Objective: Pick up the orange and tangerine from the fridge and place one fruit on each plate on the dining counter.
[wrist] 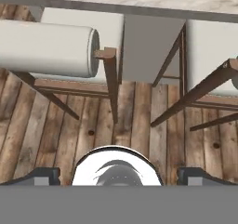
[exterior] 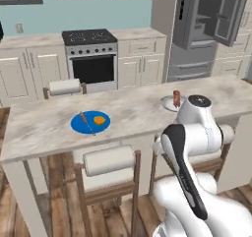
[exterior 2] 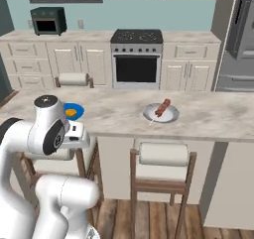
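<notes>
Dining counter runs left-right, blue plate w/ orange fruit, gripper fingers apart

Base views flanking dining counter, hand view floorward

The arm at the lower right of the left base frame covers part of the pale plate and the bench edge behind it, and in the right base frame it hides the left half of the blue plate. The fridge is cut by the top edge in the left base frame and by the right edge in the right base frame, its shelves too small to read. At the bottom of the hand frame just the tops of the fingers show, set far apart.
</notes>
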